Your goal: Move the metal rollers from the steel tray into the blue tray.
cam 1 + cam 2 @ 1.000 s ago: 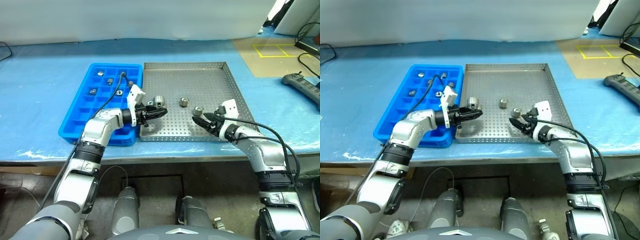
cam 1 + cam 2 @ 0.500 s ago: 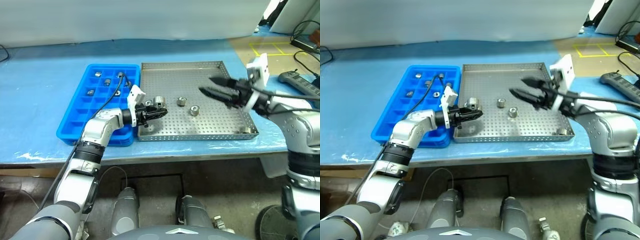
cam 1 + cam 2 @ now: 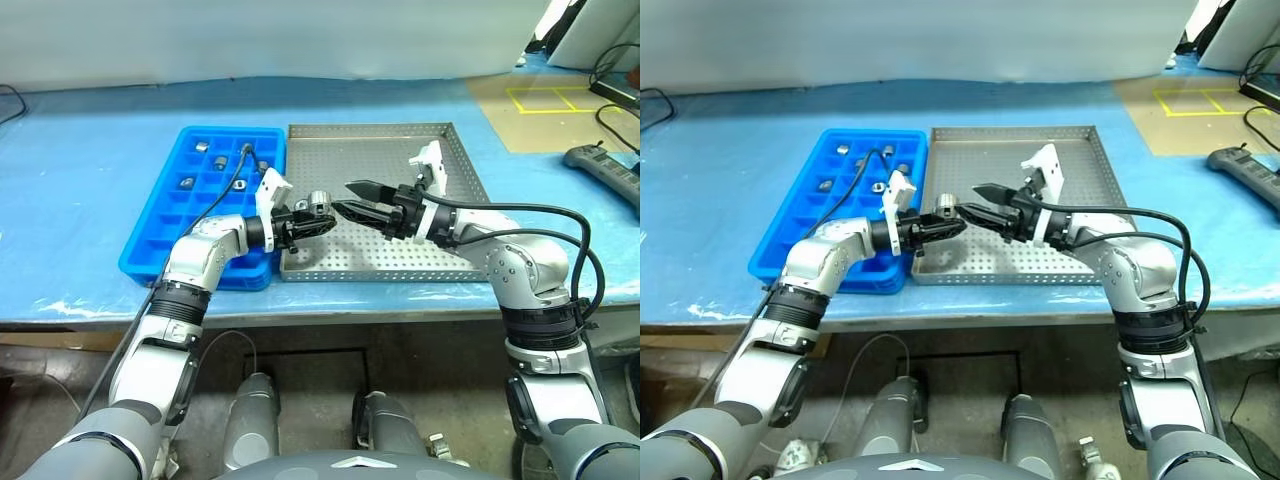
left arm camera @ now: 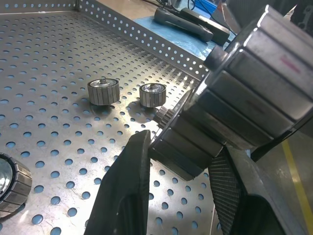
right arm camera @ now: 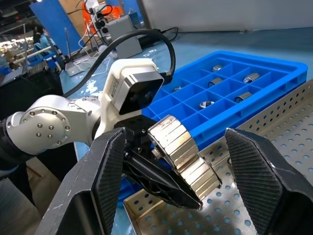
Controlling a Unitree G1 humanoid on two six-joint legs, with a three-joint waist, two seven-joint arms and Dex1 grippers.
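- Your surface [image 3: 90, 150], covered in blue sheeting, carries everything; take the steel tray [image 3: 380, 150] lying on it as your landmark.
- The steel tray is the big perforated one, lying flat with its low walls up.
- The blue tray [image 3: 160, 235] lies flat just beside the steel tray's left wall, its long side against that wall. You can count several metal rollers [image 3: 201, 146] in its far compartments, one to a cell.
- Your left gripper [image 3: 315, 222] reaches in level over the steel tray's near left corner. Its jaws hold two rollers stuck together [image 3: 319, 203], lifted clear of the tray's floor.
- Your right gripper [image 3: 352, 198] points level towards the steel tray's left wall, above the tray's middle. Its jaws stand apart, grasping nothing, with their tips just beside the held rollers; in the right wrist view the rollers sit between the two fingers [image 5: 105, 171], and you cannot tell whether they touch them.
- In the left wrist view, two more rollers [image 4: 103, 91] stand upright on the steel tray's floor, just beside each other, and a third [image 4: 12, 178] lies near them at the view's edge.
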